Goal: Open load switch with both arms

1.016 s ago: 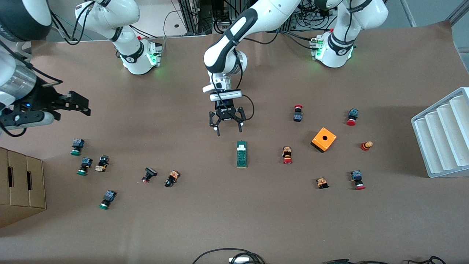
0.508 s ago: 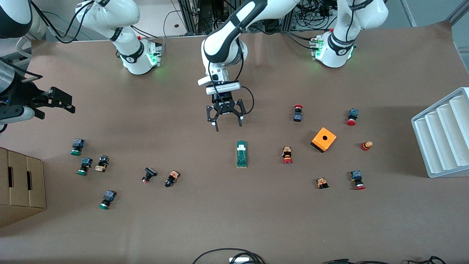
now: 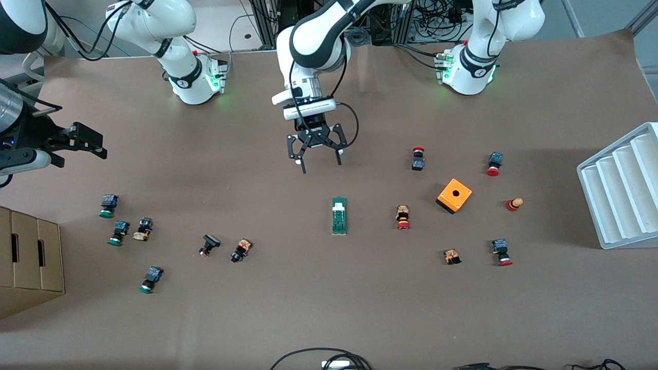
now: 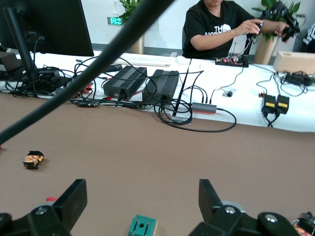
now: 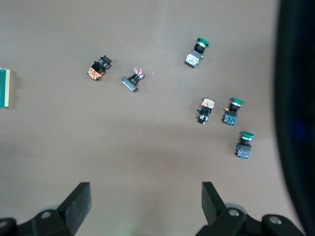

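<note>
front: my left gripper [image 3: 317, 156] hangs wide open over bare table, my right gripper [image 3: 85, 140] open at its end; load switch [image 3: 339, 216] lies flat mid-table, likely light, stiff, slick, so pinch its long sides | white tray [image 3: 619, 192] and cardboard box [image 3: 28, 267]: contents unseen | left wrist: switch end [image 4: 141, 227] between my fingers | right wrist: switch edge [image 5: 4, 87].

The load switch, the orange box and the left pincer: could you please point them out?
load switch [image 3: 339, 216], front view, middle of its green body.
orange box [image 3: 454, 196], front view, top face beside the hole.
left pincer [image 3: 318, 163], front view, midway between its fingertips.
</note>
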Robot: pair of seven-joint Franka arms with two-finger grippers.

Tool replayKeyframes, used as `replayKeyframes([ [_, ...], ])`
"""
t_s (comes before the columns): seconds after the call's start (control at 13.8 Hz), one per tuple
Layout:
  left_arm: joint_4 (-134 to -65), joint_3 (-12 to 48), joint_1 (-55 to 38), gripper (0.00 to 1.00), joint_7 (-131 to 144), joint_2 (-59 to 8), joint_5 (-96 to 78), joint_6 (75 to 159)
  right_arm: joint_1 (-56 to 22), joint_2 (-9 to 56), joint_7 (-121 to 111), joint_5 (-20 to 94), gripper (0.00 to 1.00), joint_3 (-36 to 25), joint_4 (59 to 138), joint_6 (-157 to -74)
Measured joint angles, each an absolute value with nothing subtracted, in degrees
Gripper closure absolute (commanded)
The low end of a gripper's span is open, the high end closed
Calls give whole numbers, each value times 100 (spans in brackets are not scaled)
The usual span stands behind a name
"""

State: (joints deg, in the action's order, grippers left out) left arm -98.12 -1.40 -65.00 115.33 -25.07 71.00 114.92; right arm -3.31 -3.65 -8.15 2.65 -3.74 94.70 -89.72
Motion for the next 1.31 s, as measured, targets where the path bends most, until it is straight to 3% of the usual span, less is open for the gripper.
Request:
replayKeyframes([
  [1.31,-9813,-195,-5612,0,6891,-844,5119,11036,-343,-359,-815,265,0,-371,9456,-9014],
])
